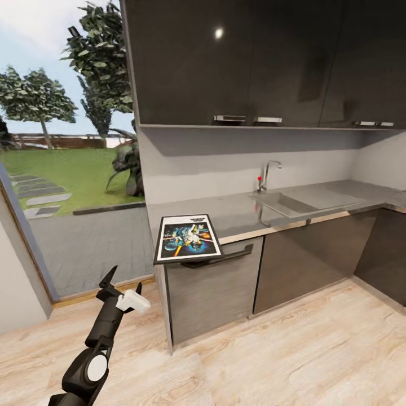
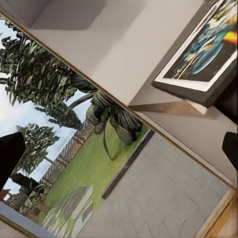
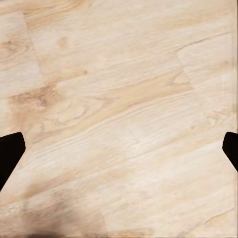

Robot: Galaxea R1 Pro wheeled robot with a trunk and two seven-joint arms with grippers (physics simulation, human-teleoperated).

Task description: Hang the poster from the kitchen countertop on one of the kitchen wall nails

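At the near left corner of the worktop [image 1: 242,211] the poster [image 1: 188,238] lies flat, overhanging the edge. Left end effector [image 1: 121,280] is raised, fingers apart, empty; right end effector [image 3: 119,148] likewise apart above wooden floor [image 1: 293,349]. Approach step; next: move left arm to poster

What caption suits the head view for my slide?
Left end effector open, raised toward the poster lying at the countertop's corner.
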